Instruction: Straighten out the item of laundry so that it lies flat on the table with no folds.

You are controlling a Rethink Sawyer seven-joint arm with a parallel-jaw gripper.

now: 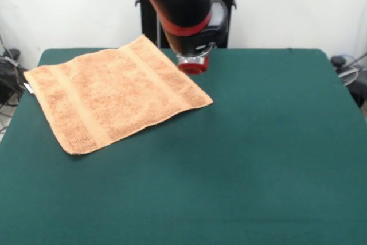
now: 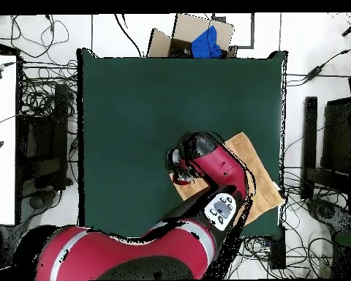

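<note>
The peach-orange towel [image 1: 117, 98] lies spread out on the far left part of the dark green table [image 1: 258, 142], turned at an angle. Two woven border bands show, and a small white tag [image 1: 27, 88] sticks out at its left corner. I see no folds in the front view. My gripper [image 1: 194, 64] hangs at the end of the red and black arm, just above the towel's far right edge. In the overhead view the arm hides much of the towel [image 2: 260, 172], and the gripper [image 2: 180, 168] is at the towel's inner corner over the table [image 2: 149, 110].
The robot's black pedestal [image 1: 223, 21] stands behind the table. In the overhead view a cardboard box with a blue item [image 2: 199, 38] sits past the far edge. Cables lie on the floor on both sides, and a white desk [image 2: 1, 139] stands at the left.
</note>
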